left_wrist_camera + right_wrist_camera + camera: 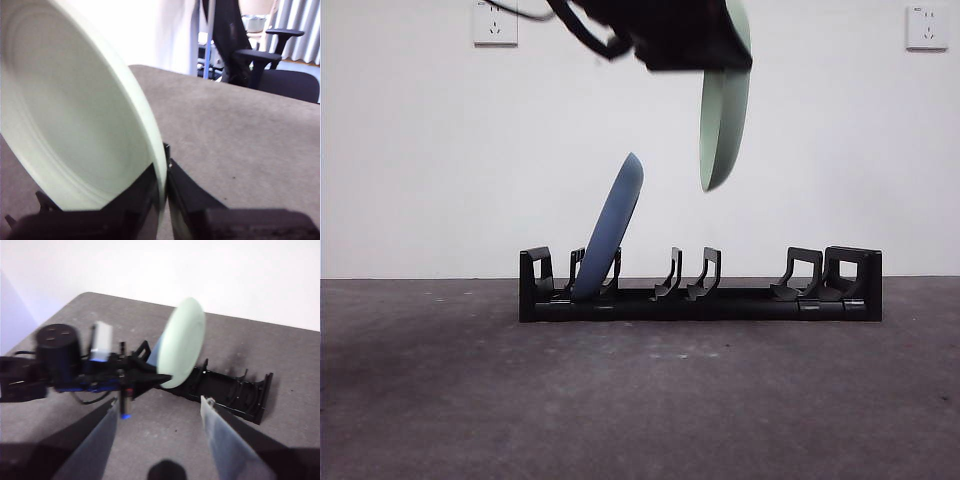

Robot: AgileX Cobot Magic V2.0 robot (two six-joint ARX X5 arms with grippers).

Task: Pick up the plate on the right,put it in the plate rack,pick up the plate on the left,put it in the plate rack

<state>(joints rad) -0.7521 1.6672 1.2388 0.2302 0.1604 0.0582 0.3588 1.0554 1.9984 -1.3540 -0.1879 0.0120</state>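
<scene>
A pale green plate [725, 115] hangs on edge above the middle of the black plate rack [700, 300], clear of its prongs. My left gripper [164, 172] is shut on the green plate [75, 125] at its rim; in the front view it enters as the dark arm [660, 30] at the top. A blue plate [610, 230] leans in a slot near the rack's left end. The right wrist view shows the left arm [60, 365] carrying the green plate [182, 342] over the rack [225, 390]. My right gripper [160, 425] stays back, open and holding nothing.
The rack sits on a dark grey table [640, 400] with a white wall behind it. Open slots [690, 275] lie in the rack's middle and right end [830, 272]. An office chair [260, 55] stands beyond the table's edge.
</scene>
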